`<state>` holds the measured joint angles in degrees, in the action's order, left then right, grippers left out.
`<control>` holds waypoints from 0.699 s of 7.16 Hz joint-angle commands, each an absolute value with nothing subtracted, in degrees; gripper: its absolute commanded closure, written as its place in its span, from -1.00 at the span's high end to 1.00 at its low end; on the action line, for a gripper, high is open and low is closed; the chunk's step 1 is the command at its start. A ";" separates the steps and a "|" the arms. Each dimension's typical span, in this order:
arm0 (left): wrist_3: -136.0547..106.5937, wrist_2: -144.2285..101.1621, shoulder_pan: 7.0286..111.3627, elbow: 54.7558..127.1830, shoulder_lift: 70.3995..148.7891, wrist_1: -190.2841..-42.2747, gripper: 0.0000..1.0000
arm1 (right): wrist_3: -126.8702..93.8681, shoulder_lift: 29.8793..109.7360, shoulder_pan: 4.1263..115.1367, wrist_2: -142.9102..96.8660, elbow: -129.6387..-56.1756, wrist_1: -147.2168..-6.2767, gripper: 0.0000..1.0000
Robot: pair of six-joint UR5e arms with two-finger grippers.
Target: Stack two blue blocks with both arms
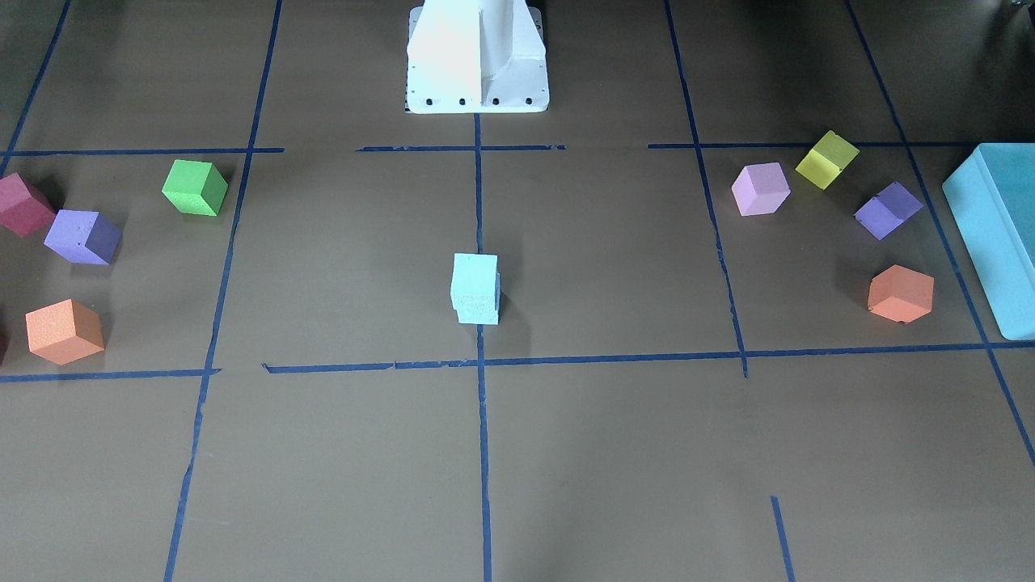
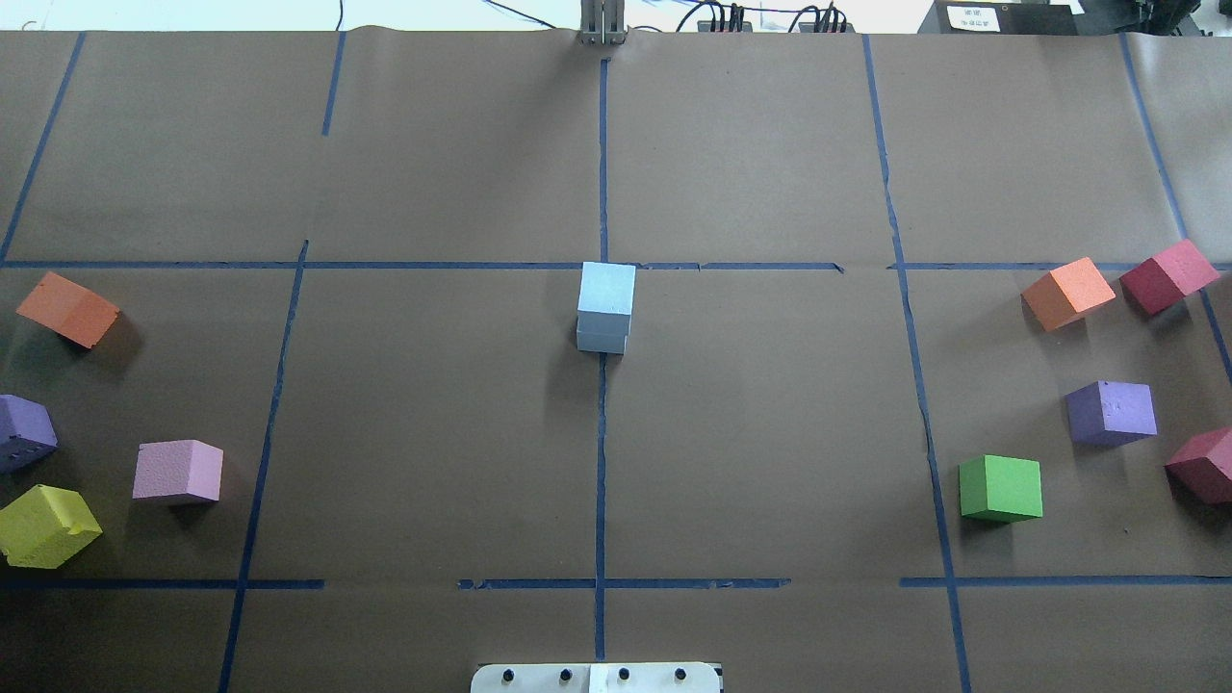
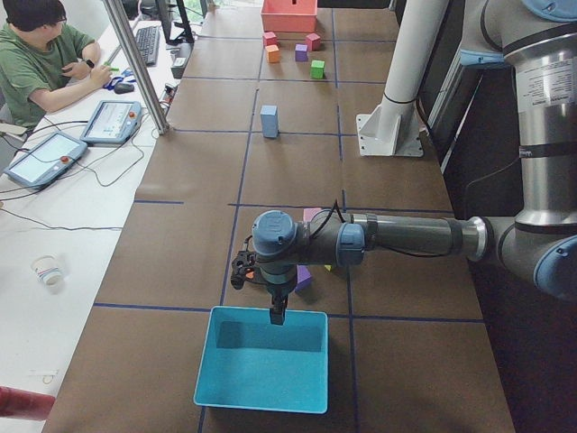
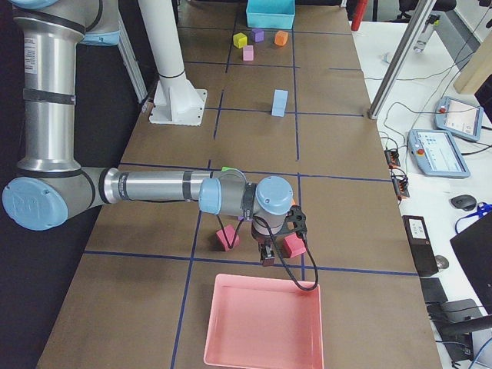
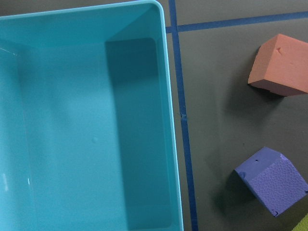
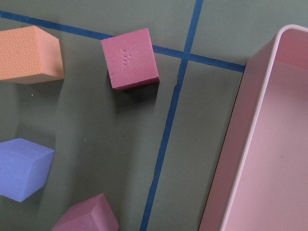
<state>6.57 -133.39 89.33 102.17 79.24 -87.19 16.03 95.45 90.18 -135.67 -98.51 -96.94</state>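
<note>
The two blue blocks stand stacked at the table's middle on the centre tape line, the upper one (image 1: 475,276) on the lower one (image 1: 479,312). The stack also shows in the overhead view (image 2: 605,306) and in both side views (image 3: 269,121) (image 4: 280,101). The left arm's gripper (image 3: 278,315) hangs over the near rim of the teal box (image 3: 261,361), far from the stack. The right arm's gripper (image 4: 267,257) hangs by the pink tray (image 4: 263,323), also far from the stack. I cannot tell whether either gripper is open or shut.
Coloured cubes lie at both table ends: green (image 2: 1001,488), purple (image 2: 1111,412), orange (image 2: 1067,293) and maroon (image 2: 1166,275) on one side, pink (image 2: 177,472), yellow (image 2: 45,525) and orange (image 2: 67,308) on the other. The white pedestal (image 1: 477,56) stands behind the stack.
</note>
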 commanded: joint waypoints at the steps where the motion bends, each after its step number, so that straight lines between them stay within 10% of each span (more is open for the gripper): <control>1: 6.50 -133.33 89.21 101.78 79.28 -87.36 1.00 | 16.00 95.45 90.09 -136.49 -98.52 -96.94 1.00; 5: 6.68 -133.33 89.12 102.13 79.37 -87.45 1.00 | 16.00 95.36 89.56 -136.67 -98.44 -96.94 1.00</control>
<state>6.67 -133.34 89.14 102.04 79.35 -87.47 16.00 95.30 89.70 -136.57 -98.44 -96.94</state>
